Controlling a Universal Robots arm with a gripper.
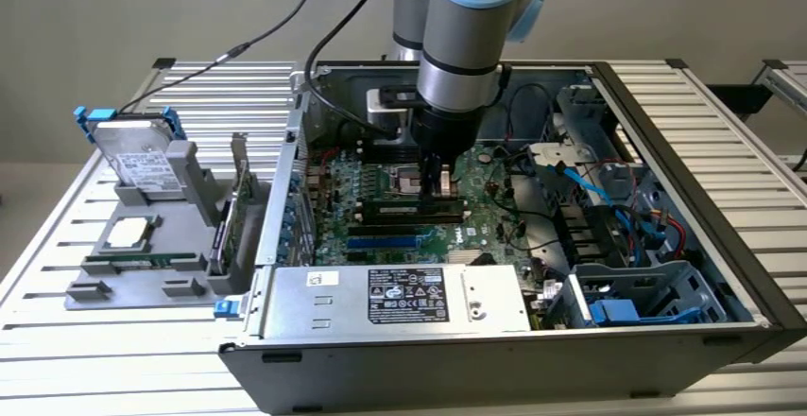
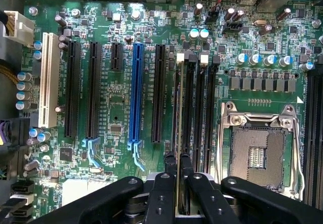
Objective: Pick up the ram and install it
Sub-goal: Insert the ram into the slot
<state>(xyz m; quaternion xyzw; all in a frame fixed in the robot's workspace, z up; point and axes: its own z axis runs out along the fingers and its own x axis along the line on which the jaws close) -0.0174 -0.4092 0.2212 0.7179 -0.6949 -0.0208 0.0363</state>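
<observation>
- A grey fixture (image 1: 139, 274) carrying a drive (image 1: 136, 161) stands on the worktop (image 1: 76, 359), at nine o'clock of the open case (image 1: 505, 350).
- Inside the case, the tool (image 1: 441, 187) is down at the board (image 1: 366, 175), at twelve o'clock of the power supply (image 1: 403, 295).
- The tool is clenched on the ram (image 2: 177, 199), which is held edge-on in line with the black slots (image 2: 199, 113); I cannot tell if it is seated.
- The socket (image 2: 257, 151) lies just beside those slots.

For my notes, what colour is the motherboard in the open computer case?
Green; the motherboard shows best in the wrist view.
</observation>
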